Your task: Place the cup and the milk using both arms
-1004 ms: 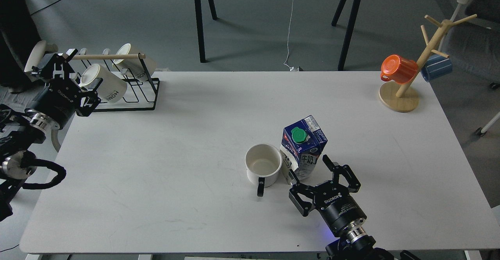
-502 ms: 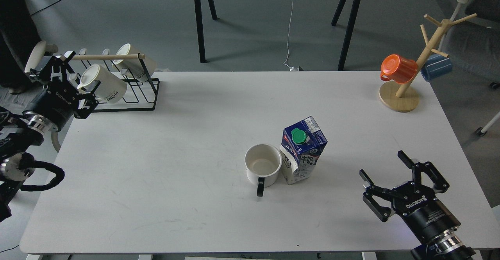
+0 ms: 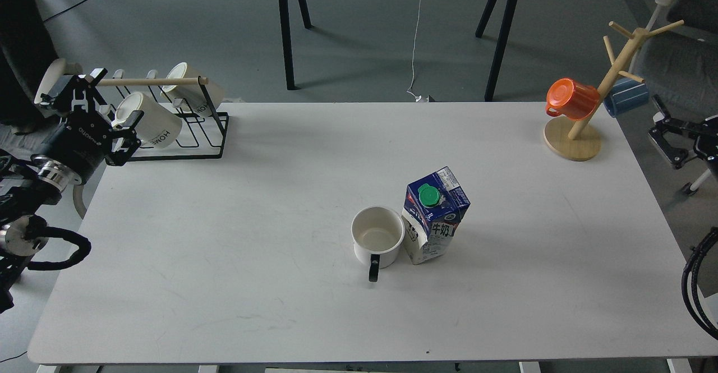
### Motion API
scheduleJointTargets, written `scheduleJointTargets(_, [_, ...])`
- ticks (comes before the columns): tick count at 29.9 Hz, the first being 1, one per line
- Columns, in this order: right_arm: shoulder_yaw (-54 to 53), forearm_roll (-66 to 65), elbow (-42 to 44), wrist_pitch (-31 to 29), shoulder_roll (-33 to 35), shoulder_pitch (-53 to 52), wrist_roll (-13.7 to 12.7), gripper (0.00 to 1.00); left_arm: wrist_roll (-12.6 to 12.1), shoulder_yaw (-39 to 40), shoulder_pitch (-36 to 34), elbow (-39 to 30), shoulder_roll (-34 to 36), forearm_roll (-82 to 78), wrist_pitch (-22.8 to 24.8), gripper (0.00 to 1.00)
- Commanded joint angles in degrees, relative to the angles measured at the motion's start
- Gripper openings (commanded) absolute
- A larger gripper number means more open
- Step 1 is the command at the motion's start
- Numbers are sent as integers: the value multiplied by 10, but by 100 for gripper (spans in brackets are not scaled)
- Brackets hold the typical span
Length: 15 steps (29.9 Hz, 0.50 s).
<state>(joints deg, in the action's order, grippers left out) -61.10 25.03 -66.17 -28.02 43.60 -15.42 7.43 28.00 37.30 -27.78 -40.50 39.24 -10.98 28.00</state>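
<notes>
The cup (image 3: 378, 236) and milk (image 3: 435, 213) are seen upright, seemingly touching, mid-surface (image 3: 224, 249), with the left end effector (image 3: 87, 101) spread empty by the mug rack (image 3: 185, 115) and the right end effector (image 3: 670, 132) released beyond the far right edge.

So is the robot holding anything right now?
No. Both the left gripper and right gripper are open and empty; the cup and milk stand on the table.

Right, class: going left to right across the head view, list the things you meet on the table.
Mug rack → cup → milk → mug tree
</notes>
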Motion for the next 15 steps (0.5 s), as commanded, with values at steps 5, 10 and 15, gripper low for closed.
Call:
scheduleJointTargets(5, [78,12,96,0,-68,-97,0,99,0,1,-2,1,9,0,0,98])
scheduleJointTargets(10, [91,9,125,0,-73,-102,0,99,0,6,-3,1,4,0,0,98])
scheduleJointTargets(15, [98,9,132,0,-72,-103,2,99,0,4,-3,1,4,-1,0,98])
